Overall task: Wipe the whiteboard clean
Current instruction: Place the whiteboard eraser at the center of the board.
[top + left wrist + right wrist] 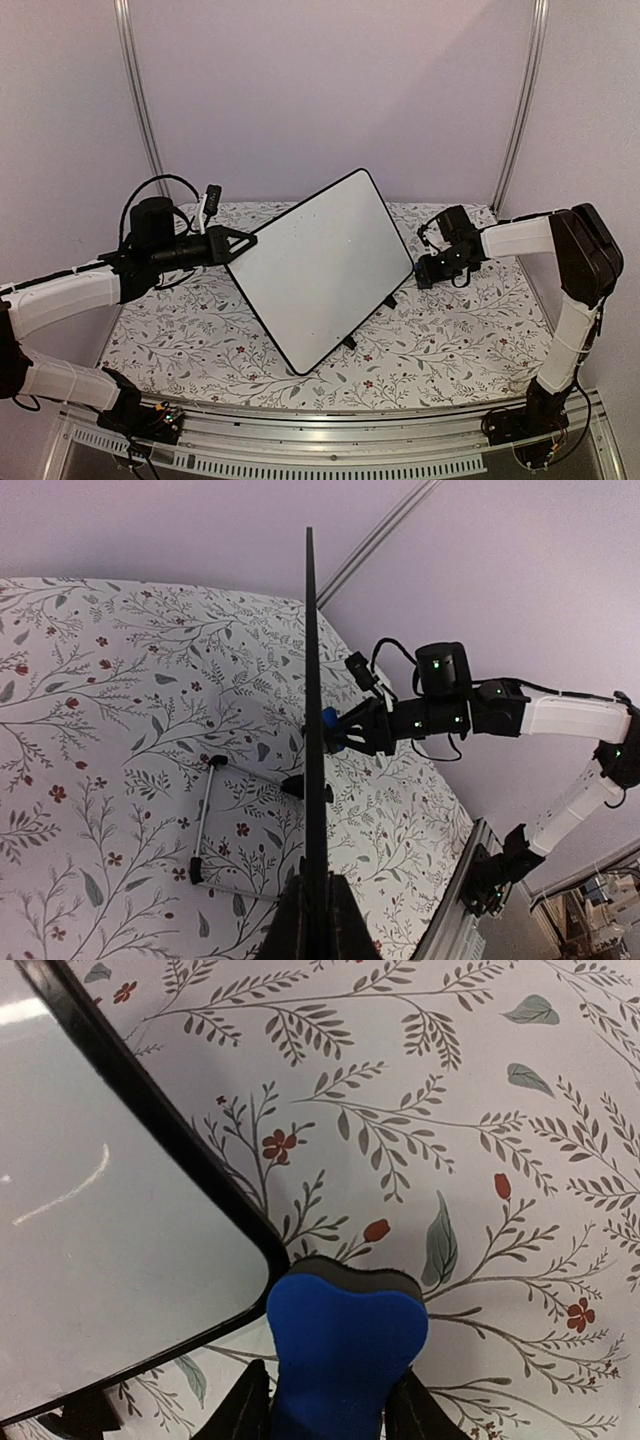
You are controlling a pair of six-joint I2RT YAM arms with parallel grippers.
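My left fingers (pixel 238 243) clamp the whiteboard (pixel 320 265) edge, and my right fingers (pixel 424 272) clamp the blue eraser (pixel 345 1345) just beside its corner.

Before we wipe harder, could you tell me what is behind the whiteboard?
A wire stand with black feet rests on the floral tablecloth behind the whiteboard. Where the two join is hidden.

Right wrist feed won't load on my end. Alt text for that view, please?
The right claw grips a blue eraser at bottom centre, its dark felt edge pointing up, just beside the rounded corner of the black-framed whiteboard at left. A floral tablecloth fills the rest.
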